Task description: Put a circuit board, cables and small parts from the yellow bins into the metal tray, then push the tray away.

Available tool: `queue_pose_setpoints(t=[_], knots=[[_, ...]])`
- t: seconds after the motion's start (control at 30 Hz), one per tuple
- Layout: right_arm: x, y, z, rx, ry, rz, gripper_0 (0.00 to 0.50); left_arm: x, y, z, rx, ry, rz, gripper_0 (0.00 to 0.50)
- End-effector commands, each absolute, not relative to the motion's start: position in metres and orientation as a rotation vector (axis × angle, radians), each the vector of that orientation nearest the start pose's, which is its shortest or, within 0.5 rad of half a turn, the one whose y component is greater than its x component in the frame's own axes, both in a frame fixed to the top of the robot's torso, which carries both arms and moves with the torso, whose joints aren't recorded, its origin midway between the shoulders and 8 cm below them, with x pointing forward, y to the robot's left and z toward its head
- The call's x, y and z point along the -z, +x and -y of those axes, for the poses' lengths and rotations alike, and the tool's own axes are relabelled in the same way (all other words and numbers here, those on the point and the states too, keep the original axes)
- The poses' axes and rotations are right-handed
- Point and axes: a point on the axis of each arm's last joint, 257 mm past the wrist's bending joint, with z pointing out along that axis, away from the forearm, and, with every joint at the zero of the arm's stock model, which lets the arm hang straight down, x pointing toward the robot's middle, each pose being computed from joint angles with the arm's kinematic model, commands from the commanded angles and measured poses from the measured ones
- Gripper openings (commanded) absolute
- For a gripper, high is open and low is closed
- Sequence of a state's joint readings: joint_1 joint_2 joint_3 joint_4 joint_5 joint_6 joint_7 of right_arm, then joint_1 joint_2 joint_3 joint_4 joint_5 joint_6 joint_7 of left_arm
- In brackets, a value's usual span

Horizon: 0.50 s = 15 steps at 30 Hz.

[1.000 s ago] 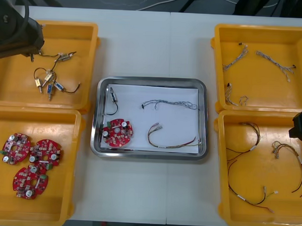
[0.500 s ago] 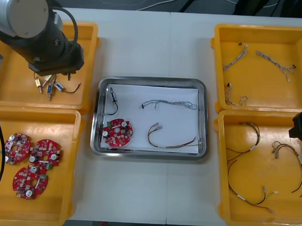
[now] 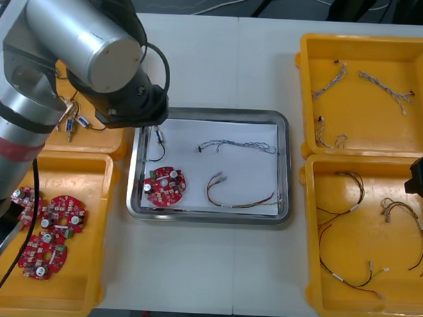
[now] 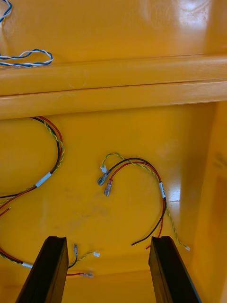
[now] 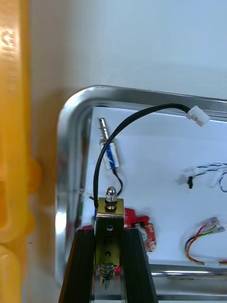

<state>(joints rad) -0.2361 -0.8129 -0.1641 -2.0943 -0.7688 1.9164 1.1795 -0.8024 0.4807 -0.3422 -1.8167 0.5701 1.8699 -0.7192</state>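
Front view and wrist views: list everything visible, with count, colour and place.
yellow bins: four, two left, two right.
metal tray: one, shiny, white inside, centre.
circuit boards: four, red; one in tray, three in left near bin.
blue and white cables: one in tray, several in right far bin.
red and yellow cables: one in tray, several in right near bin.
small metal parts: one in tray, few in left far bin.
left gripper: jaws shut on small metal part with black cable, above tray's left side.
right gripper: jaws open, over right near bin.
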Motion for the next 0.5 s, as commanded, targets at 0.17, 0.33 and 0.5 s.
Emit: queue_pose_setpoints(t=[0.17, 0.33, 0.5], knots=[[0.171, 0.385, 0.388, 0.135, 0.148, -2.714, 0.500, 0.150, 0.488, -0.092, 0.111, -0.137, -2.590, 0.000], [0.171, 0.385, 0.388, 0.135, 0.148, -2.714, 0.500, 0.164, 0.486, -0.072, 0.139, -0.124, -2.612, 0.000], [0.171, 0.385, 0.388, 0.135, 0.148, -2.714, 0.500, 0.173, 0.492, -0.064, 0.134, -0.126, -2.607, 0.000]])
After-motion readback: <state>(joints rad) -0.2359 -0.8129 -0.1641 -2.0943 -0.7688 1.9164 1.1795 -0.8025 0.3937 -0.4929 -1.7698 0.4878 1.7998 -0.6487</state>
